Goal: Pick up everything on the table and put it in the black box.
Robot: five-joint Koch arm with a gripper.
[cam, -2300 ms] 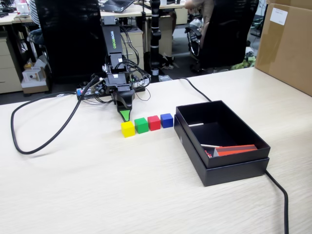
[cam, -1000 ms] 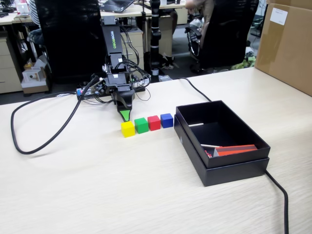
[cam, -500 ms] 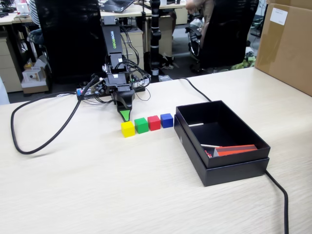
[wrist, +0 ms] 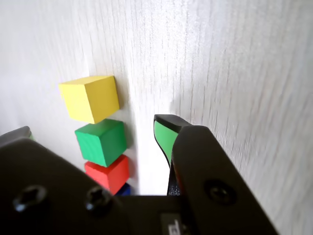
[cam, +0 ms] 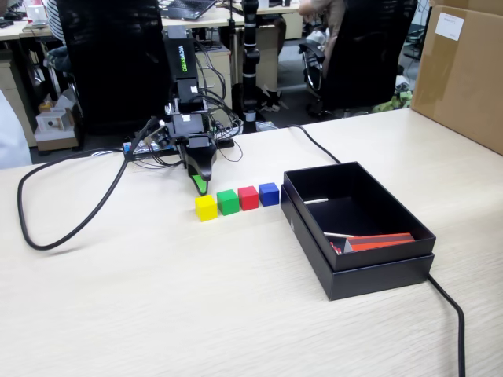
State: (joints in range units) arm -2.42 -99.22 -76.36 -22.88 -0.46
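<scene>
The gripper (cam: 201, 186), a black claw with a green-faced tip, hangs point down left of centre in the fixed view, just behind a row of cubes and holding nothing. Only one jaw tip shows clearly in either view, so how far it is open cannot be told. In the wrist view that green tip (wrist: 165, 134) sits mid-frame over bare table, with the cubes lined up to its left. Just in front of the tool stands the yellow cube (cam: 206, 207), then the green cube (cam: 228, 202), the red cube (cam: 248, 198) and the blue cube (cam: 269, 194), running rightward in a close row toward the black box (cam: 369, 259) at centre right. The box sits open on the pale wooden table (cam: 196, 314); inside lie a red flat item and something white, too small to name. All four cubes are on the table, so the task looks barely begun: every cube is left to lift and carry over. A thick black cable (cam: 71, 216) loops across the left of the table, away from the cubes. A brown carton (cam: 464, 71) stands at upper right. Nothing blocks the path to the box except its own wall.
</scene>
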